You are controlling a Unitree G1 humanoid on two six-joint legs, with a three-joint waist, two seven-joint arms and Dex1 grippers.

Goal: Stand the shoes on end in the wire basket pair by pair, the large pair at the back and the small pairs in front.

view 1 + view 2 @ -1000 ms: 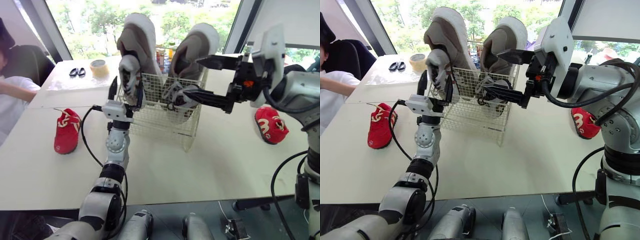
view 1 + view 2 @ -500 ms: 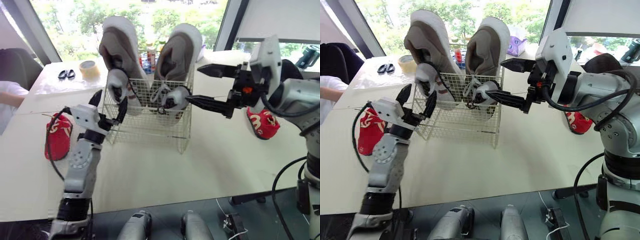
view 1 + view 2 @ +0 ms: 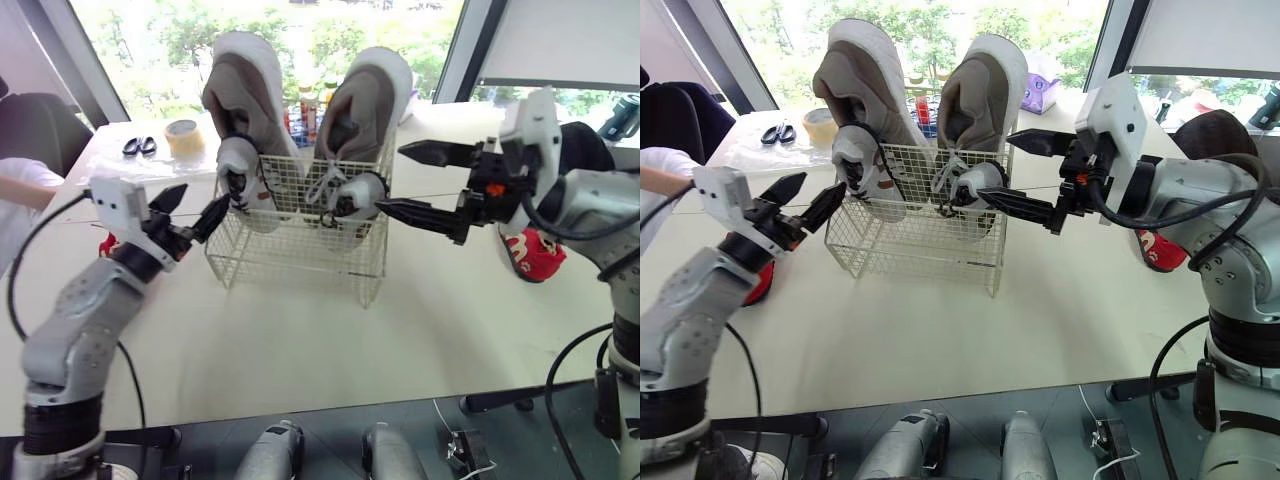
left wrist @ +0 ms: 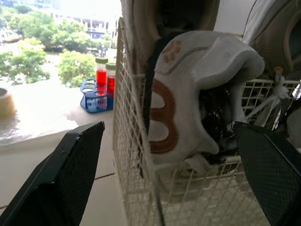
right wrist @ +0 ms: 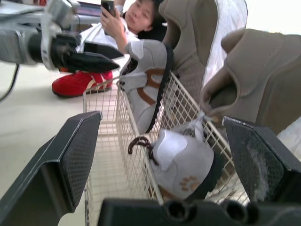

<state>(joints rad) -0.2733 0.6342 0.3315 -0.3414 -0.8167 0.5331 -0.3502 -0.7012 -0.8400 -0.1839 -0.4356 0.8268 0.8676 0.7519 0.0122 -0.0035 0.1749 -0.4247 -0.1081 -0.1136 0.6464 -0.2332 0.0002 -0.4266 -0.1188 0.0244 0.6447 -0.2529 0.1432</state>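
Observation:
A white wire basket (image 3: 300, 245) stands mid-table. Two large grey-brown shoes (image 3: 245, 90) (image 3: 372, 95) stand on end at its back. In front of them are two small white shoes with brown trim (image 3: 238, 165) (image 3: 352, 195), also seen close up (image 4: 188, 94) (image 5: 181, 162). My left gripper (image 3: 192, 208) is open and empty, just left of the basket. My right gripper (image 3: 396, 178) is open and empty at the basket's right front corner. One small red shoe (image 3: 760, 285) lies on the table behind my left arm. Another red shoe (image 3: 530, 255) lies at the right.
A person (image 3: 25, 180) sits at the table's left end, holding a phone (image 5: 109, 6). Scissors (image 3: 137, 146) and a tape roll (image 3: 184, 135) lie at the back left. A rack of red bottles (image 4: 99, 89) stands behind the basket. The table's front edge is close.
My left gripper has drawn back from the basket's left front, leftwards and away from the small white shoe, which stays in the basket. The right gripper has hardly moved. The camera has shifted.

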